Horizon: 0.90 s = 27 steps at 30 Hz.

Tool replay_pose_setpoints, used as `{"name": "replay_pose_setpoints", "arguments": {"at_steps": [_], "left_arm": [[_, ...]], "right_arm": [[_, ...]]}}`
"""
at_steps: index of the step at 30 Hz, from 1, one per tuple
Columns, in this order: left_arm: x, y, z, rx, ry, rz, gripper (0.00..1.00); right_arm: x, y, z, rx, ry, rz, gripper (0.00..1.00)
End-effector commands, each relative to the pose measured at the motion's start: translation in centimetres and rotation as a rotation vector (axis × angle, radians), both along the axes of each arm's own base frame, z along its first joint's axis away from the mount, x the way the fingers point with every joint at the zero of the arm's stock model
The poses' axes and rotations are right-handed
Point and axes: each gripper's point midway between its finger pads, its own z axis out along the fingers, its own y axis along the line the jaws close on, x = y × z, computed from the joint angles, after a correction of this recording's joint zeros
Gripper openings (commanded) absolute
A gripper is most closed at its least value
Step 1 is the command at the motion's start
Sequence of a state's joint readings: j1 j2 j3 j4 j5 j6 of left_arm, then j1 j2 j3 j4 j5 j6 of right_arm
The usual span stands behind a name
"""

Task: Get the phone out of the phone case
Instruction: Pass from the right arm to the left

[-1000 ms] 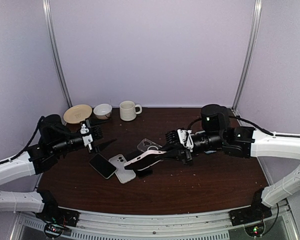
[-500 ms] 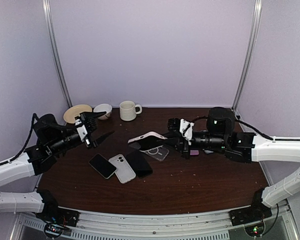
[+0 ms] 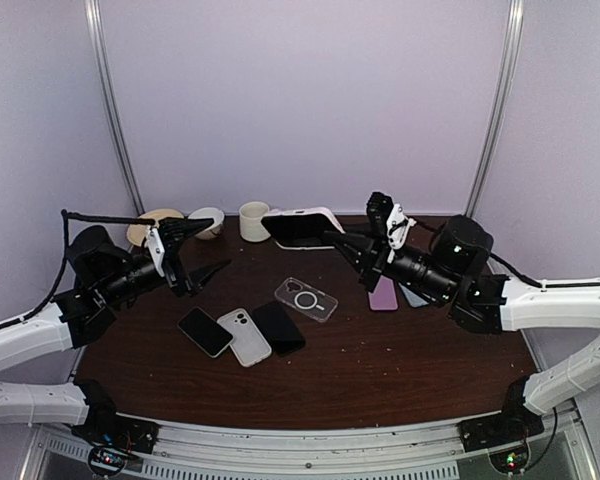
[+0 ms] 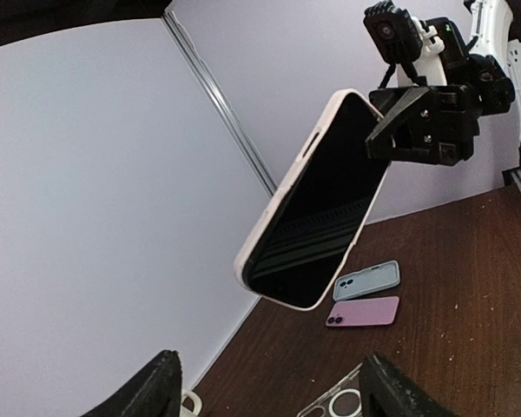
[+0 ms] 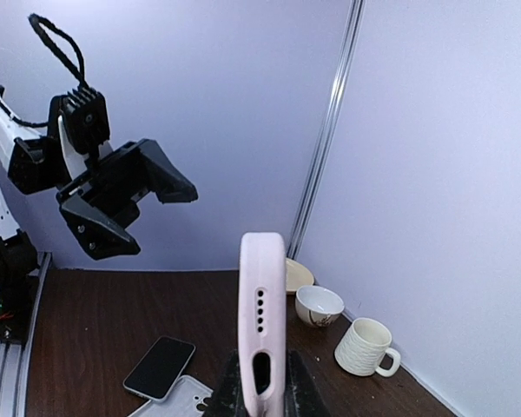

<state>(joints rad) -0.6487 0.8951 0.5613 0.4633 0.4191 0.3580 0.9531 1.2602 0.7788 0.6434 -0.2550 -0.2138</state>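
The phone is hanging in the air above the table, well clear of the wood, and it is sitting fully inside its pale pink phone case, whose rim is wrapping the dark screen all the way round. The right gripper is clamping one short end of the cased phone and presenting it towards the other arm, screen facing the left wrist camera. The left gripper is hovering opposite with its jaws spread wide, gripping nothing and keeping well apart from the phone. Judging from this, only the pick-up is done: the phone is raised and offered, but the separation itself is not yet begun, since no corner of the case is looking peeled back. What is remaining is for the free gripper to take hold of the phone or the case rim, and for the two to pull apart. Below, a clear case is lying flat on the table, with a pink phone and a grey-blue case lying side by side further over.
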Motion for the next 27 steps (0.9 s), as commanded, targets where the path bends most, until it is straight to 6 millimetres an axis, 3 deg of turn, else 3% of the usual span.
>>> {"name": "replay_pose_setpoints", "arguments": {"at_steps": [1,18,23,27], "left_arm": [[-0.7,0.0,3.0,-0.135,0.027,-0.072,0.74],[-2.7,-0.8,6.3,-0.354,0.216,-0.323,0.79],[-4.5,-1.0,6.3,-0.359,0.201,-0.432,0.78],[-4.6,-0.9,6.4,-0.389,0.21,-0.454,0.76]], "right_arm": [[-1.3,-2.8,9.1,0.295,-0.109,-0.004,0.0],[-3.4,-2.4,15.8,0.594,-0.045,0.199,0.0],[-3.1,-1.3,16.3,0.649,0.054,0.25,0.0],[-3.2,-0.9,16.2,0.684,0.09,0.284,0.0]]}}
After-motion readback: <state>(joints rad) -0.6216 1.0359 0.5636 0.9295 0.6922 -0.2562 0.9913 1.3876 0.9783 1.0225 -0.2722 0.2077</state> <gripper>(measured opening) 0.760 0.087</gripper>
